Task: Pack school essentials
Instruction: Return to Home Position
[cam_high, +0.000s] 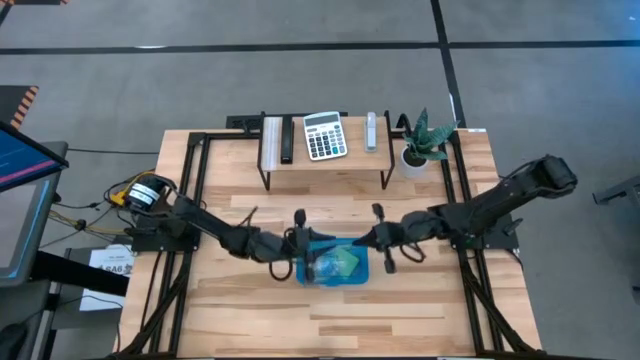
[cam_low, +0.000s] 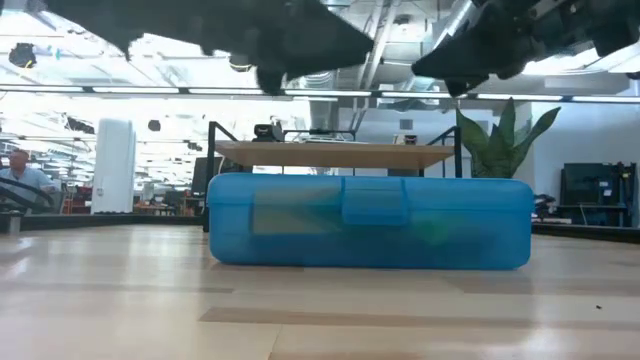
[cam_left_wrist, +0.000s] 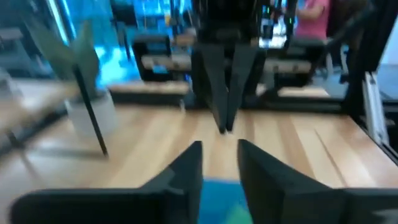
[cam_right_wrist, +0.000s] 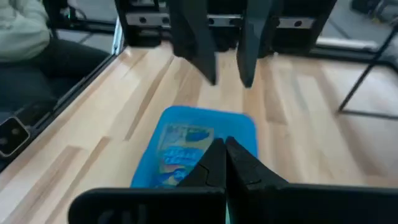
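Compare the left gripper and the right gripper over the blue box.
The left gripper is open, with a clear gap between its tips; the right gripper is shut, tips pressed together. The left gripper reaches in from the left side of the table, the right gripper from the right side. Both are dark, two-fingered and empty, and both hang above the closed blue box without touching it.

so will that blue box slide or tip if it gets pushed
Probably slides: the blue box sits low, wide and flat on the smooth table. It looks like rigid plastic, so likely stiff. Items showing through may add weight.
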